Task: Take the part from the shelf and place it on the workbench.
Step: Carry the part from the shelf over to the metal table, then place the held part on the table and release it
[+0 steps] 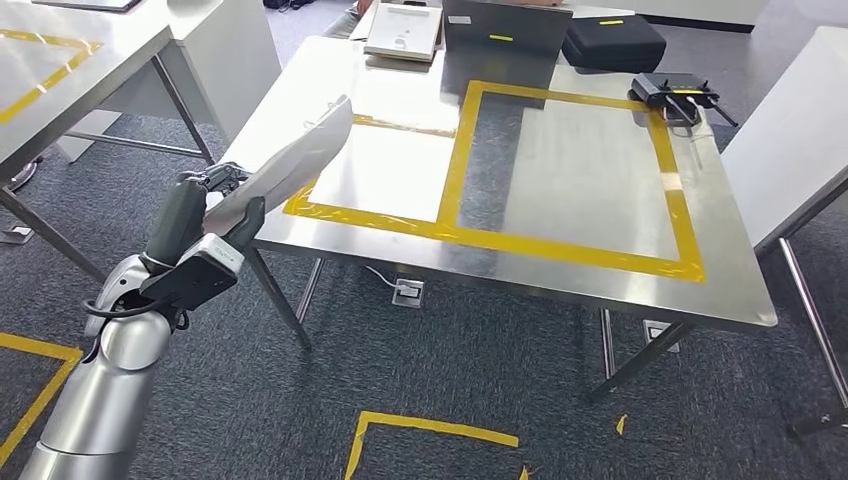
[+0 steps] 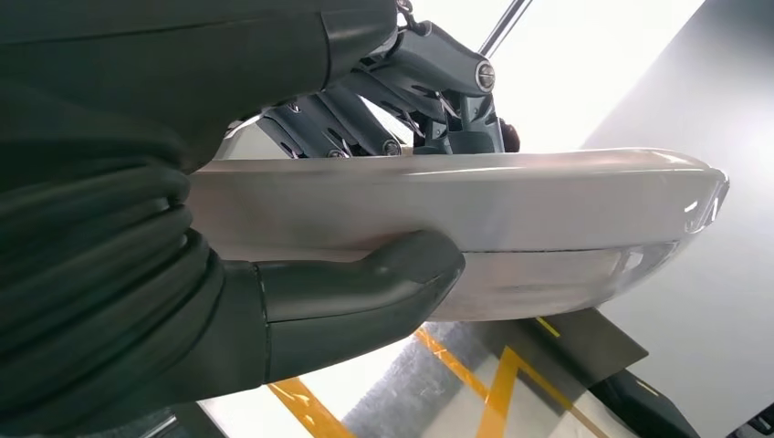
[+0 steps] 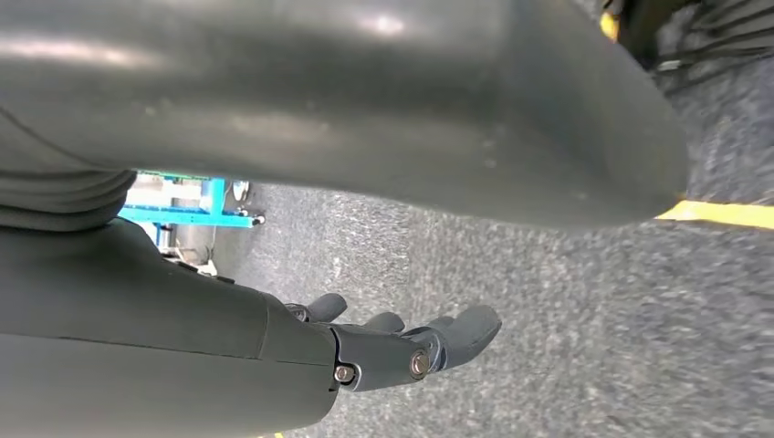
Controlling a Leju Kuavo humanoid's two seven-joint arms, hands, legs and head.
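Held aloft in the left hand (image 1: 205, 205): a pale, glossy curved part (image 1: 290, 165), thumb (image 2: 365, 292) pressed against one face and fingers (image 2: 402, 109) clamped on the other. Poised above the near left corner of the steel workbench (image 1: 560, 270), just outside its yellow tape square (image 1: 570, 245). Hanging over grey carpet, away from the workbench: the right hand (image 3: 402, 351), empty, fingers loosely extended.

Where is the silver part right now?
In the head view, the silver part is held by the left hand, over the workbench's near-left corner.
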